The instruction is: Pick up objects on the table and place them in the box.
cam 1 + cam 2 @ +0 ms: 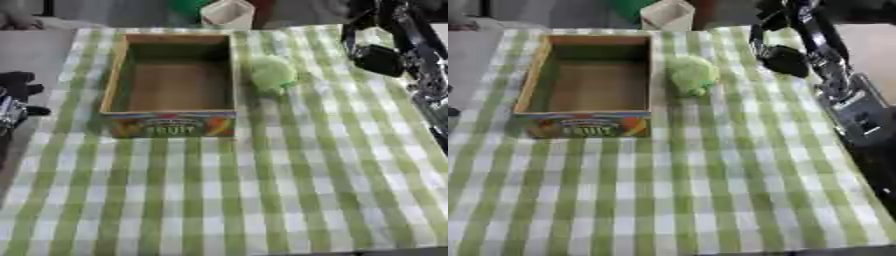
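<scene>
An open wooden box (pixel 112 75) with a colourful FRUIT label on its front stands at the back left of the green-and-white checked table; nothing shows inside it. A round pale green object (pixel 273 74) lies on the cloth just right of the box's far right side. My right hand (pixel 378 59), black, hangs at the back right, a little right of the green object and apart from it, its fingers relaxed and holding nothing. My left hand (pixel 19 87) shows at the left edge beside the table, open and idle.
A white container (pixel 227 12) stands just behind the table's far edge, with something dark green (pixel 188 6) beside it. My right arm (pixel 846 100) runs along the table's right side. The checked cloth (pixel 227 200) stretches toward me in front of the box.
</scene>
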You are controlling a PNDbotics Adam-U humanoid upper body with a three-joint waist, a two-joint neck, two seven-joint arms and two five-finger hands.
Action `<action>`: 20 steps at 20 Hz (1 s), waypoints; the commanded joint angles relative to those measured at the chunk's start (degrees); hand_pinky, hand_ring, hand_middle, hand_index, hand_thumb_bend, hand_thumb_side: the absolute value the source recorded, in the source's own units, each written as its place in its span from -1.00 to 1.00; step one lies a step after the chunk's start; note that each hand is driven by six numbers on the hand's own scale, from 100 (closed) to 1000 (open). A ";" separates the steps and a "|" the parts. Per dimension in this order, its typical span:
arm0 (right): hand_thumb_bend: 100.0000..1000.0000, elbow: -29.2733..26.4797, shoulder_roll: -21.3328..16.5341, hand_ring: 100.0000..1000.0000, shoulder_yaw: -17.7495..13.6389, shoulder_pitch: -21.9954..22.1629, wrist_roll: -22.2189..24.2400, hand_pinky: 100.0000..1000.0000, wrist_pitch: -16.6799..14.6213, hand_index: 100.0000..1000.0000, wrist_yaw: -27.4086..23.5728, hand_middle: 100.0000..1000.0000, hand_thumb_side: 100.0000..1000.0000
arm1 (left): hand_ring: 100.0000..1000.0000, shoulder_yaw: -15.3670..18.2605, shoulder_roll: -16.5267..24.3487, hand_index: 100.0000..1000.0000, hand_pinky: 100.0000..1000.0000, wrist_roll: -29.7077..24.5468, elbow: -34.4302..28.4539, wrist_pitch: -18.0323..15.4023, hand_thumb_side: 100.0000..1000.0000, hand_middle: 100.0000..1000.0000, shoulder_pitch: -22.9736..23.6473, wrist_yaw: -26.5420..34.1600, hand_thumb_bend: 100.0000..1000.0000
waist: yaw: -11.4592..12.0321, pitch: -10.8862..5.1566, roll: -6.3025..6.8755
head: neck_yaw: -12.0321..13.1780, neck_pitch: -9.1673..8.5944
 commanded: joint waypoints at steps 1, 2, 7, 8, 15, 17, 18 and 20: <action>-1.00 -0.58 -1.15 0.18 -0.46 -1.10 0.04 0.33 -0.01 0.50 -0.22 0.19 -0.86 | 0.52 0.54 1.39 0.37 0.12 0.12 -1.23 0.07 -0.74 0.40 -0.74 0.07 -0.75 | 0.07 -0.99 -0.09 | 0.09 -0.54; -1.00 -0.59 -1.15 0.18 -0.46 -1.12 0.04 0.33 0.00 0.50 -0.22 0.19 -0.86 | 0.52 0.54 1.38 0.37 0.12 0.12 -1.24 0.07 -0.74 0.40 -0.74 0.07 -0.75 | 0.07 -0.99 -0.10 | 0.08 -0.56; -1.00 -0.66 -1.15 0.18 -0.44 -1.15 0.02 0.33 0.06 0.50 -0.25 0.19 -0.86 | 0.52 0.54 1.37 0.37 0.11 0.12 -1.24 0.08 -0.74 0.40 -0.74 0.08 -0.75 | 0.11 -0.96 -0.13 | 0.09 -0.58; -1.00 -0.67 -1.15 0.18 -0.44 -1.16 0.01 0.33 0.07 0.50 -0.25 0.19 -0.86 | 0.52 0.55 1.38 0.37 0.11 0.13 -1.24 0.08 -0.74 0.40 -0.74 0.08 -0.75 | 0.11 -0.96 -0.13 | 0.10 -0.57; -1.00 0.30 -1.54 0.19 0.11 -2.33 0.84 0.33 0.26 0.50 -0.28 0.20 -0.85 | 0.52 0.49 1.35 0.37 0.11 0.10 -1.23 0.12 -0.74 0.40 -0.69 0.10 -0.75 | 0.21 -1.02 -0.14 | 0.01 -0.55; -1.00 1.55 -1.79 0.19 0.62 -3.43 1.81 0.34 0.25 0.51 -0.94 0.22 -0.82 | 0.52 0.43 1.34 0.37 0.11 0.04 -1.22 0.14 -0.75 0.40 -0.69 0.11 -0.75 | 0.26 -1.09 -0.13 | -0.09 -0.56; -1.00 2.36 -1.93 0.20 0.89 -4.12 2.41 0.34 0.18 0.52 -1.31 0.24 -0.80 | 0.52 0.40 1.33 0.37 0.11 0.02 -1.21 0.14 -0.75 0.40 -0.68 0.11 -0.75 | 0.29 -1.14 -0.11 | -0.13 -0.56; -1.00 4.49 -2.18 0.24 1.62 -5.91 3.94 0.35 -0.17 0.55 -1.69 0.29 -0.77 | 0.52 0.34 1.34 0.37 0.11 -0.03 -1.18 0.15 -0.75 0.40 -0.63 0.12 -0.75 | 0.37 -1.26 -0.07 | -0.22 -0.54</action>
